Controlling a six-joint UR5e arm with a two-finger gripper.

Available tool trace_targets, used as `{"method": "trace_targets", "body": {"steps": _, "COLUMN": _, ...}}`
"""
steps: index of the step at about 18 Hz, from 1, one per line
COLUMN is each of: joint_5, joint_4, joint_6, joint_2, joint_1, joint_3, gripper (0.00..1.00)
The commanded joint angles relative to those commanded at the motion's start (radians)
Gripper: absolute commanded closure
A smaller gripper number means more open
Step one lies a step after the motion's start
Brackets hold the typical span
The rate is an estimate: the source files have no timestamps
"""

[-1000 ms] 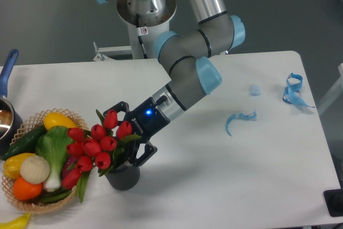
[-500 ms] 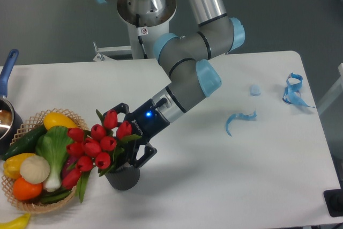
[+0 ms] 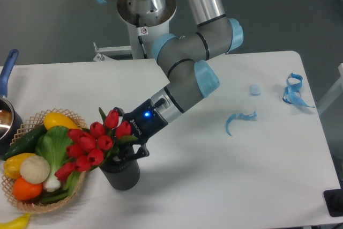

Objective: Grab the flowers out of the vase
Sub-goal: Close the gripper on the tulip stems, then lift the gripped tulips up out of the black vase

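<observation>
The flowers (image 3: 95,143), a bunch of red tulip buds with green leaves, stand in the dark grey vase (image 3: 123,175) at the front left of the table and lean left over the wicker basket. My gripper (image 3: 124,144) reaches in from the right, just above the vase's rim. Its fingers (image 3: 138,153) are closed around the stems below the buds. The stems themselves are mostly hidden by buds, leaves and the gripper.
A wicker basket (image 3: 32,199) of vegetables sits right beside the vase on the left. A blue-handled metal pot (image 3: 6,112) is at the left edge. Blue ribbon scraps (image 3: 239,119) (image 3: 293,90) lie on the white table (image 3: 225,181) to the right.
The gripper's fingers have closed in on the stems. The bunch has shifted and tipped a little to the left. The arm has moved slightly left.
</observation>
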Motion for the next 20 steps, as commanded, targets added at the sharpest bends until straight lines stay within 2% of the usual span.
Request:
{"method": "trace_targets", "body": {"steps": 8, "joint_5": -0.008, "joint_4": 0.000, "joint_6": -0.002, "joint_2": 0.012, "joint_1": 0.012, "joint_3": 0.003, "gripper": 0.67}}
{"method": "trace_targets", "body": {"steps": 20, "joint_5": -0.169, "joint_4": 0.000, "joint_6": -0.077, "joint_2": 0.077, "joint_1": 0.067, "joint_3": 0.037, "gripper": 0.67}}
